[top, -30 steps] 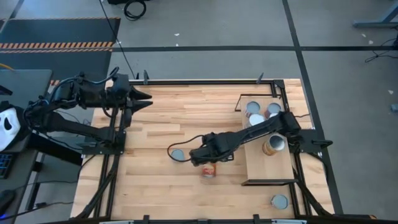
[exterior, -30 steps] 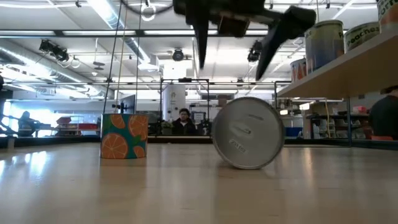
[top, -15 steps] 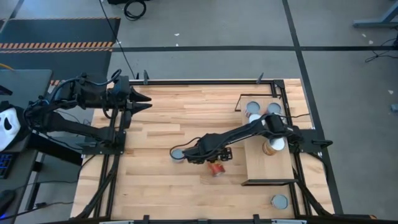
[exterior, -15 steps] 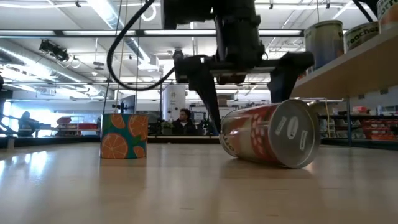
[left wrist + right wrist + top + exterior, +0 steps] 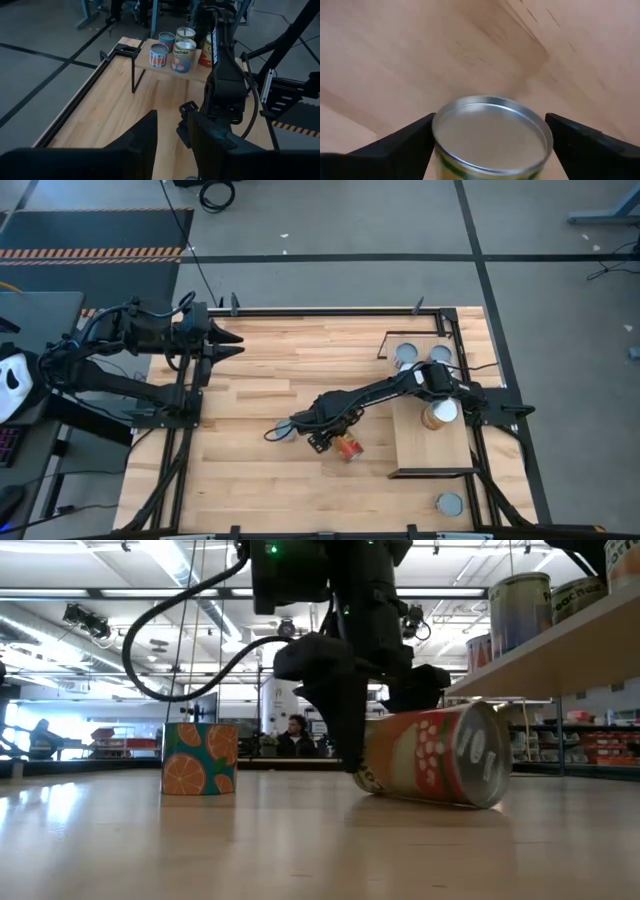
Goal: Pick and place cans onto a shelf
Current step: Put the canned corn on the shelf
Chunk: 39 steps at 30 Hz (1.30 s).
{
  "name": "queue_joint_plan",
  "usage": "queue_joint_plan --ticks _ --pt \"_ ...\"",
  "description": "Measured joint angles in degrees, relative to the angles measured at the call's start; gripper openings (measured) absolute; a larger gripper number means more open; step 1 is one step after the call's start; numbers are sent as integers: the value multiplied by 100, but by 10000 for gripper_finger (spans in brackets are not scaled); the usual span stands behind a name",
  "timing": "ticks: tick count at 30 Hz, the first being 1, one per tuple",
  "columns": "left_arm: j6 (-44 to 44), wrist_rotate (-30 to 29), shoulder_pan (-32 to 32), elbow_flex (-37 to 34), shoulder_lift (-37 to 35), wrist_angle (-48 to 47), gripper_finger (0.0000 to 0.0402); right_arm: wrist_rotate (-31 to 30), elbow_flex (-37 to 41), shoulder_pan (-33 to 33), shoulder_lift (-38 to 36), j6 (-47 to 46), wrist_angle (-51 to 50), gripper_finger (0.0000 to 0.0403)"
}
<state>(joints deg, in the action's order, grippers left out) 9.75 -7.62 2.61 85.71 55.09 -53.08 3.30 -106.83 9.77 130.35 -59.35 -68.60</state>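
A red-labelled can [image 5: 347,448] lies on its side on the table's middle, one silver end [image 5: 492,132] toward the right wrist camera. My right gripper [image 5: 490,122] points down over it, open, one finger on each side of the can near that end; in the low view one finger [image 5: 345,735] reaches down to the tabletop beside the can [image 5: 430,758]. The shelf [image 5: 430,452] stands at the right with several cans [image 5: 440,413] upright on it. My left gripper [image 5: 238,344] waits at the far left, high up, slightly open and holding nothing. My right gripper's fingers [image 5: 405,142] stand close against both sides of the lying can near its silver end [image 5: 470,107], coming from above. Whether they touch it, I cannot tell. The can lies with its side on the table.
An orange-patterned can [image 5: 286,429] stands upright just left of my right gripper. Another can [image 5: 450,503] stands near the table's near right corner. A black frame edges the table. Bare wood lies left of and nearer than the lying can.
My right gripper has come down from above the can until its fingers reach the tabletop, rolling its wrist as it sank and hardly shifting sideways. The lying can has turned about on the table: its round end faced the near edge, now its side does.
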Motion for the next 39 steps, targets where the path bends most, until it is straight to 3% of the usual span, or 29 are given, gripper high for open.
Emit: queue_joint_plan --ticks 6,10,15,19,28,32,39 --pt "14 -2 0 0 0 2 117 267 0 -63 -13 241 -17 366" --pt "58 -8 0 0 0 9 117 277 2 -34 -96 160 73 332" --pt "56 -15 0 0 0 122 117 -98 2 168 -650 291 179 320" --pt "56 -15 0 0 0 246 117 -896 2 449 -1381 689 430 320" --pt "52 -7 0 -2 75 1048 117 -3663 126 1282 -3039 2284 363 320" --pt "51 -7 -1 -1 254 1529 117 -3996 1261 1631 -3975 3270 1075 320" --pt "425 -8 -2 0 646 2442 117 -4021 4039 2132 -6248 4140 3448 320"
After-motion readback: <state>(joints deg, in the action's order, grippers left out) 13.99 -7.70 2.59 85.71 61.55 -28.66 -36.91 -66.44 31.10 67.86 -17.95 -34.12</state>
